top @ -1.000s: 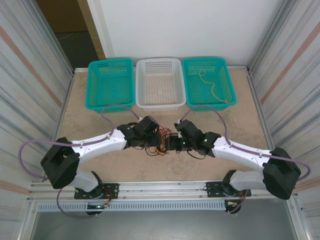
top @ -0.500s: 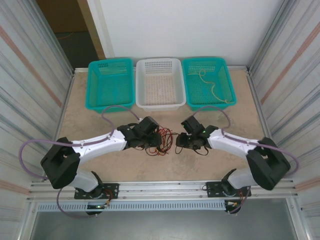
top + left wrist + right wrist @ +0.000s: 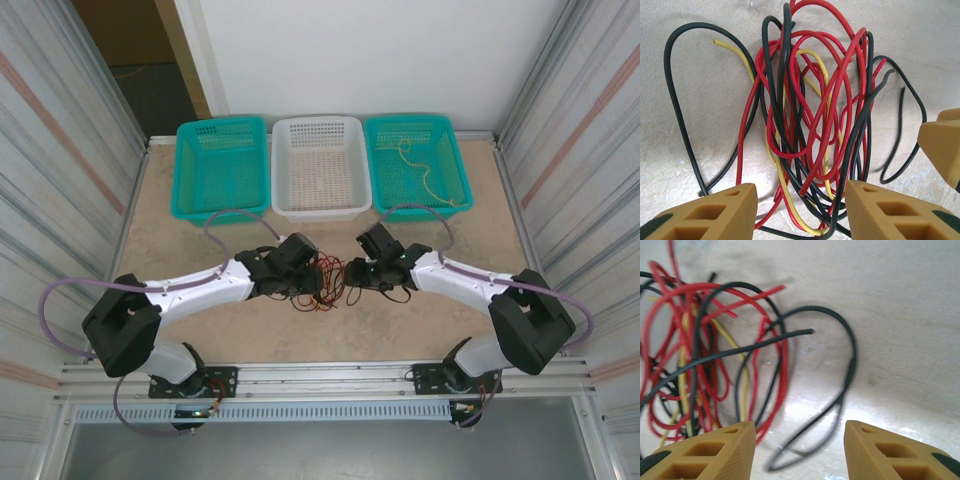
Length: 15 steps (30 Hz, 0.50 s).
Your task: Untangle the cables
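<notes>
Red, black and yellow cables [image 3: 326,281] lay tangled on the bench [image 3: 190,245], between two grippers.
The left gripper [image 3: 801,192] and right gripper [image 3: 799,430] stood released, straddling loose loops. Behind sat three baskets: two teal [image 3: 222,123] [image 3: 417,119], one white [image 3: 318,121]. A single strand [image 3: 420,172] lay in the right teal one.

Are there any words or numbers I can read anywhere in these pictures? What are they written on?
None. No words, numbers or labels can be read on the cables, the left teal basket, the white basket, the right teal basket or the table.
</notes>
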Tool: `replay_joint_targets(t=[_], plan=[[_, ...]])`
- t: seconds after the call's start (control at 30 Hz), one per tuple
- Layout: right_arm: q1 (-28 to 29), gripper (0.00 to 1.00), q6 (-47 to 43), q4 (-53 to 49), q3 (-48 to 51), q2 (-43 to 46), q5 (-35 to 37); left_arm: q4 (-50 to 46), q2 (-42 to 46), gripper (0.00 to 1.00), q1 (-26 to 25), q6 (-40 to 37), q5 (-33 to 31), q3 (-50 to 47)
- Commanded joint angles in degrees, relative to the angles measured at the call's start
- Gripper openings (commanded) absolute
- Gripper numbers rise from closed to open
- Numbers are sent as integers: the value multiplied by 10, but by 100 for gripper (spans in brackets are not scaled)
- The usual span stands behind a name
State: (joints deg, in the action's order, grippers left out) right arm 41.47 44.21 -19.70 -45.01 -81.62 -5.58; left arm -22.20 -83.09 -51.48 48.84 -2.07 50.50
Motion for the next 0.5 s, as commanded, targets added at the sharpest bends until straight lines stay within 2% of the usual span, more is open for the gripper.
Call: replay_joint_targets(t=[0.0, 0.13, 0.2, 0.27, 0.37, 0.47], plan=[[22, 47, 8, -10, -27, -24, 13, -5, 8, 50, 6, -16, -10, 10], [26, 42, 23, 0, -38, -71, 13, -2, 19, 49, 12, -14, -6, -2], [23, 37, 29, -14, -47, -89, 17, -4, 22, 49, 15, -14, -4, -6], [25, 37, 30, -36, -56, -93, 31, -3, 25, 50, 16, -14, -3, -10], [35, 51, 23, -71, -62, -68, 62, 4, 25, 51, 17, -14, 2, -14], [56, 56, 29, -119, -67, -31, 116, 6, 18, 53, 17, -20, 7, -8]])
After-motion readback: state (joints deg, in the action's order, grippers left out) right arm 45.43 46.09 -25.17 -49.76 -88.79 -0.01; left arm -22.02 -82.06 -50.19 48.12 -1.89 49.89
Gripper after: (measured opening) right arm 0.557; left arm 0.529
